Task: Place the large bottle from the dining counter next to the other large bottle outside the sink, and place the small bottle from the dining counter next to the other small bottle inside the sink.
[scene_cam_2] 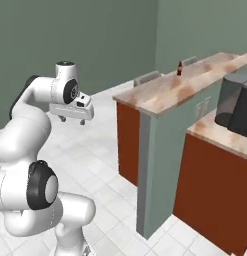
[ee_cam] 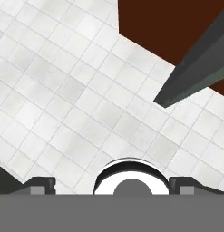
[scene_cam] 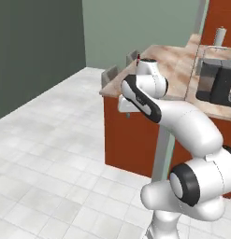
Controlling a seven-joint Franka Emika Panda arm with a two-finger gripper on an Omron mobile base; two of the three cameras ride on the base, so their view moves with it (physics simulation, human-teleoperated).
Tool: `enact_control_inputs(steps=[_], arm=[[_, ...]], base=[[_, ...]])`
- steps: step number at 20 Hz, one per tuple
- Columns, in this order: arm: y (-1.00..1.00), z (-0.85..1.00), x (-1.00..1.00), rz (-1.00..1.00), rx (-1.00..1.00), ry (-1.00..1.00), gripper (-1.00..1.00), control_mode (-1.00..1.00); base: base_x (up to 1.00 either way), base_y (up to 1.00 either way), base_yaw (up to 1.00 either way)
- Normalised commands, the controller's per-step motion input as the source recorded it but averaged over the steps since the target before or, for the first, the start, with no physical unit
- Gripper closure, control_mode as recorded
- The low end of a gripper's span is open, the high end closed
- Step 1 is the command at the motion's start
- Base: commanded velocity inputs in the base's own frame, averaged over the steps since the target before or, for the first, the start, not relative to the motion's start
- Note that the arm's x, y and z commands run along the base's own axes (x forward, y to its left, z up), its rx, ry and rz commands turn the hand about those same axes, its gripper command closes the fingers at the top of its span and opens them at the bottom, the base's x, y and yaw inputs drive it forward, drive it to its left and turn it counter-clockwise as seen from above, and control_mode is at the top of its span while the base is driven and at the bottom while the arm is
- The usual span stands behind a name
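We see a dining counter (scene_cam_2: 167, 95) with a tan-and-cream marbled top over rust-red panels (scene_cam: 131, 140). On it stands a dark brown bottle (scene_cam_2: 179, 68) with a red band. A grey-green post (scene_cam_2: 157, 170) props the counter's end. The floor (scene_cam: 51, 140) is white and pale grey square tile, its grid running diagonally in the hand view. The walls (scene_cam_2: 95, 40) are muted grey-green. The robot arm (scene_cam: 182, 126) is white with black joints. A black appliance (scene_cam_2: 237, 102) sits on the lower marbled worktop.

I see the marbled desk (scene_cam_2: 165, 95) over rust-red panels, a small dark bottle (scene_cam_2: 179, 68) upright on its far part near the stools' edge; white tiled floor (ee_cam: 63, 90) below.
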Motion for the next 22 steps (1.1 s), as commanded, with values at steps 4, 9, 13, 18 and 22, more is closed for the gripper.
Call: enact_control_inputs(steps=[4,9,13,18,22], arm=[[0.00,0.00,0.00,0.00,0.00,0.00,-1.00,1.00],[0.00,0.00,0.00,0.00,0.00,0.00,-1.00,1.00],[0.00,0.00,0.00,0.00,0.00,0.00,-1.00,1.00],[0.00,0.00,0.00,0.00,0.00,0.00,-1.00,1.00],[0.00,0.00,0.00,0.00,0.00,0.00,-1.00,1.00]], base=[[0.51,1.00,-0.47],[0.14,1.00,-0.44],[0.14,1.00,-0.44],[0.05,1.00,-0.47],[0.01,1.00,-0.48]])
